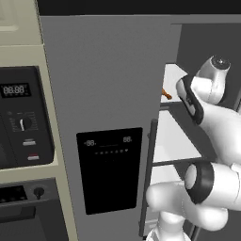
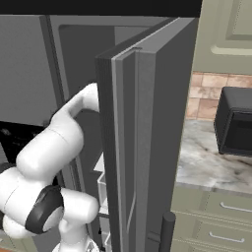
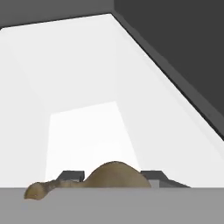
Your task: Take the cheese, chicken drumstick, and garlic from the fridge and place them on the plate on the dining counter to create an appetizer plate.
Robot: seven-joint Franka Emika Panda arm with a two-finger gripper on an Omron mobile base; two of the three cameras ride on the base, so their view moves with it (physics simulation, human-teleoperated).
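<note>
The chicken drumstick (image 3: pixel 116 176), orange-brown, lies on a white shelf (image 3: pixel 83 87) inside the fridge (image 1: pixel 108 84), its thin bone end pointing left in the hand view. My gripper (image 3: pixel 111 177) is around its thick end, with one fingertip (image 3: pixel 71 175) pressed to each side, shut on it. In the left base view, an orange bit of the drumstick (image 1: pixel 165 94) peeks past the door edge beside my arm (image 1: pixel 207 89), which reaches into the upper shelf. The cheese, garlic, plate and dining counter are out of view.
The fridge's right door (image 2: pixel 147 123) stands open, close beside my arm. Black-fronted ovens (image 1: pixel 23 117) are to the left of the fridge. A black appliance (image 2: pixel 236 123) sits on the marbled worktop (image 2: pixel 211 162) at the right. A lower shelf (image 1: pixel 176 136) lies below.
</note>
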